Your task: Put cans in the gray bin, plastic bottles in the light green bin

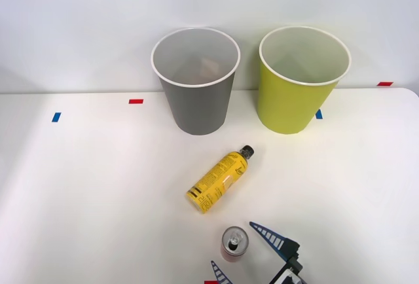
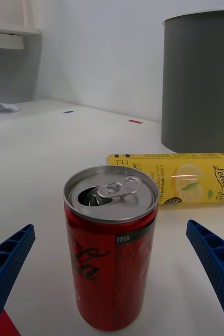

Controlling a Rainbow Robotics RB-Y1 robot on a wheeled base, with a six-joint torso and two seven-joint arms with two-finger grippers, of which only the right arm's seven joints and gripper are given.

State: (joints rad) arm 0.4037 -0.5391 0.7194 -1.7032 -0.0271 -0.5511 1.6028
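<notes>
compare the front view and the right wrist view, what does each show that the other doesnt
Front view alone: the tall yellow-green plastic bin, the open tops of both bins, and the bottle's small black cap.

Right wrist view alone: the can's red side with its print, and the lemon picture on the bottle's label.

Both: the small red drink can standing upright between the open right gripper's blue fingers, the yellow-labelled plastic bottle lying on the table, the tall gray plastic bin.

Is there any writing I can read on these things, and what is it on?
"Lemon": cursive black word on the lying yellow plastic bottle; a following word is cut off.
Small black print at its end: unreadable.
Upright red metal can: black script logo and tiny white label text, both unreadable.
</notes>
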